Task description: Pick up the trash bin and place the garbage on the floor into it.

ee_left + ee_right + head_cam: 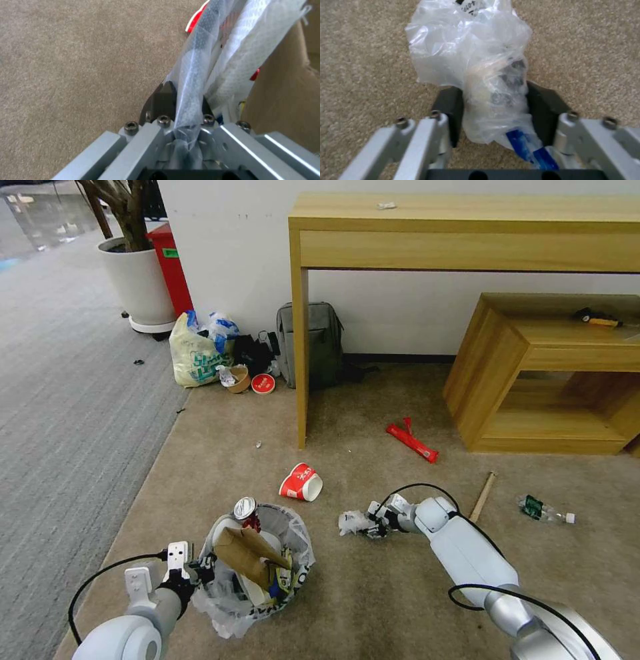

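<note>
**Bin gripped by its liner, right claw around a plastic wrapper**

The trash bin (261, 563) is the landmark, standing on the beige floor (373, 607) nearest the robot, already stuffed with brown cardboard (248, 555) and a crushed red can (245, 509). On the bin's left side, the left gripper (202, 567) is clamped tight on the rim and its translucent liner bag (196, 75). To the bin's right, level with its far rim, the right gripper (369, 525) has its jaws partly closed around a crumpled clear plastic wrapper (476, 60) lying on the carpet. Just beyond the bin lies a red paper cup (301, 482) on its side. Farther right of the bin rest a wooden stick (483, 496) and a small bottle (544, 509); beyond those, a red wrapper (412, 441).
</note>
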You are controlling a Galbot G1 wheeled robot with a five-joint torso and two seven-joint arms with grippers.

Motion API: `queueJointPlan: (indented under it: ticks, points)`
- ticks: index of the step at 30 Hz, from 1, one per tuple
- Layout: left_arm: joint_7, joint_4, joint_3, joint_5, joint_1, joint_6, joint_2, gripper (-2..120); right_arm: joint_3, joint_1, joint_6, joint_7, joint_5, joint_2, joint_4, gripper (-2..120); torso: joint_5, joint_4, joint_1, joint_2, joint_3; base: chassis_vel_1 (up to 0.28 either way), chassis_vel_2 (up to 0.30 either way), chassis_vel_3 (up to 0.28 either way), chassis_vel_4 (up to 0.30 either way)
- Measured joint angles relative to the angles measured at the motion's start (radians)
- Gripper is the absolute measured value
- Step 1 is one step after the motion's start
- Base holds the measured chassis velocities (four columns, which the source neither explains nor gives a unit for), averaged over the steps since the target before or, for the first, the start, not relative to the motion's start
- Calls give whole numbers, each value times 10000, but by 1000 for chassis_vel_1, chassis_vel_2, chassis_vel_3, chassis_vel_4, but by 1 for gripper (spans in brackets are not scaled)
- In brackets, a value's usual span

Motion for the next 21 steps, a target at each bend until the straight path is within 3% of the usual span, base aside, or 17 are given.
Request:
queueJointPlan:
  ticks: [11,21]
  points:
    - [23,0,-17,-5,-25,-1,16,0,91,-147,-27,285,259,-24,60,4,1,0,0,0,0,0,0,0,0]
    - [32,4,-20,-17,-42,-1,17,0,452,-388,-90,401,808,-214,857,0,1,1,0,0,1,0,0,0,0]
